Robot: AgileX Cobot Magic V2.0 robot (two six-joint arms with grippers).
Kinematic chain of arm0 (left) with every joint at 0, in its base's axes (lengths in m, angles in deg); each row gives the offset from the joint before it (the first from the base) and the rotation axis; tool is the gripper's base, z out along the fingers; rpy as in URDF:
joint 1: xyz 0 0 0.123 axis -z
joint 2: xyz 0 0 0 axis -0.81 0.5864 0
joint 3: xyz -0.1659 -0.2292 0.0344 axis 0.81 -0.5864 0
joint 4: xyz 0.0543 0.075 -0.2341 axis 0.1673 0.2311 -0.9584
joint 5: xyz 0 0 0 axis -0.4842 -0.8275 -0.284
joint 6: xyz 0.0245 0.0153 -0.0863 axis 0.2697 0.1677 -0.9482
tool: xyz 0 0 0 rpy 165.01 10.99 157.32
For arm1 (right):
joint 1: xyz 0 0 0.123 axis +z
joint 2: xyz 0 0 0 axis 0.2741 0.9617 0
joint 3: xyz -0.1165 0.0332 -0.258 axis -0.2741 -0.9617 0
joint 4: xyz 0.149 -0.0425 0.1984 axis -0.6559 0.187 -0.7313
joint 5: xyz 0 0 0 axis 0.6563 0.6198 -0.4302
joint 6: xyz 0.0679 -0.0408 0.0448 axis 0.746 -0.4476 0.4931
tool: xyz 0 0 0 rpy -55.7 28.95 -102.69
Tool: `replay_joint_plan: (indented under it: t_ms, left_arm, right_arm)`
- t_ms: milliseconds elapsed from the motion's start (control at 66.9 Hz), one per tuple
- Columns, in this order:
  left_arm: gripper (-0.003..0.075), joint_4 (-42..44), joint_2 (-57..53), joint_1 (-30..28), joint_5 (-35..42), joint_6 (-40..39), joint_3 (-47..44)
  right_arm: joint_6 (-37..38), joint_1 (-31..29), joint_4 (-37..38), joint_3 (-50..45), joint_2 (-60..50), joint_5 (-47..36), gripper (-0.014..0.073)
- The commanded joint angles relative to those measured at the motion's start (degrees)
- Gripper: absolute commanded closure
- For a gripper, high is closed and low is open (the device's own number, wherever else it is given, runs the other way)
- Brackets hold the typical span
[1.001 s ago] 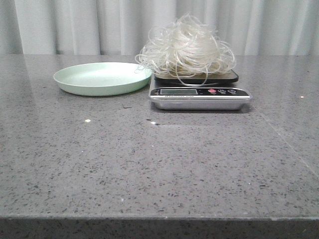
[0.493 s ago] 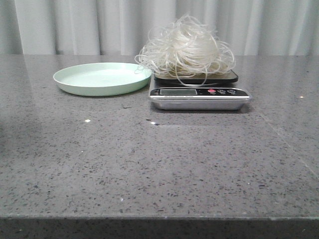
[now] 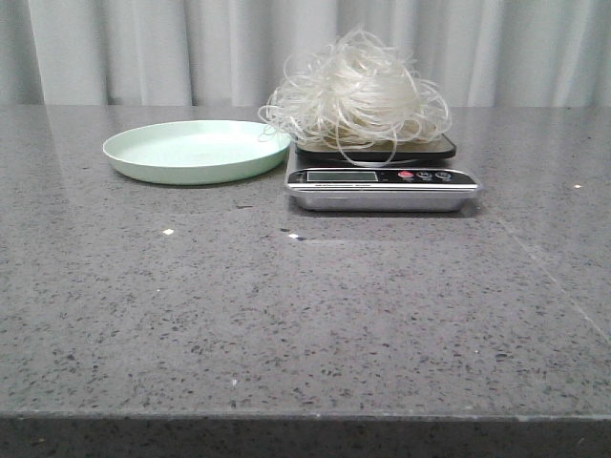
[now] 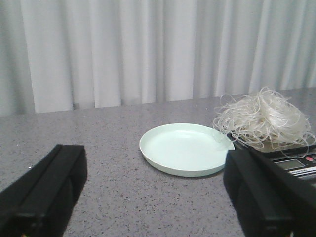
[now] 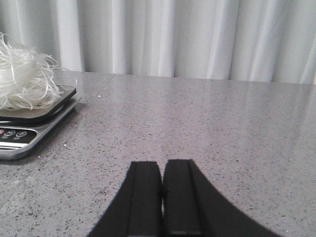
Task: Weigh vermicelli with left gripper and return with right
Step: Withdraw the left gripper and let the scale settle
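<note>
The vermicelli (image 3: 355, 93), a fluffy whitish nest of thin strands, rests on the black platform of a silver kitchen scale (image 3: 382, 181) at the back middle of the table. It also shows in the left wrist view as vermicelli (image 4: 264, 118) and in the right wrist view as vermicelli (image 5: 22, 76). An empty pale green plate (image 3: 196, 150) lies to the left of the scale. My left gripper (image 4: 155, 192) is open, well short of the plate (image 4: 185, 148), nothing between its fingers. My right gripper (image 5: 162, 170) is shut and empty, off to the right of the scale (image 5: 24, 131). Neither gripper appears in the front view.
The grey speckled table (image 3: 305, 315) stretches from the scale to its front edge. A pale curtain (image 3: 143, 48) hangs behind the table's far edge. The scale's display and buttons (image 3: 420, 176) face the front.
</note>
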Motion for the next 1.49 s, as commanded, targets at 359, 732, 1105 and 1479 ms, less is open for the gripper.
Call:
replay_joint_plan:
  t_ms: [359,732,1105,1479]
  left_arm:
    - [0.057,-1.0,-1.1,-0.1,6.2,0.0,0.9]
    - [0.0575,-1.0,-1.1,-0.1,6.2,0.0,0.9]
    - [0.0575,-1.0,-1.1,-0.1,6.2,0.0,0.9]
    - [0.0575,-1.0,-1.1,-0.1,6.2,0.0,0.9]
  right_arm:
    - [-0.4,0.2,-0.8,1.1,-0.9,-12.9,0.0416]
    - [-0.4,0.3,-4.2,22.5,20.6,-3.9,0.0416]
    - [-0.4,1.0,-4.4,28.3,34.2,-7.2,0.0414]
    - [-0.4,12.1,-3.1,48.4,48.0,13.0,0.0046]
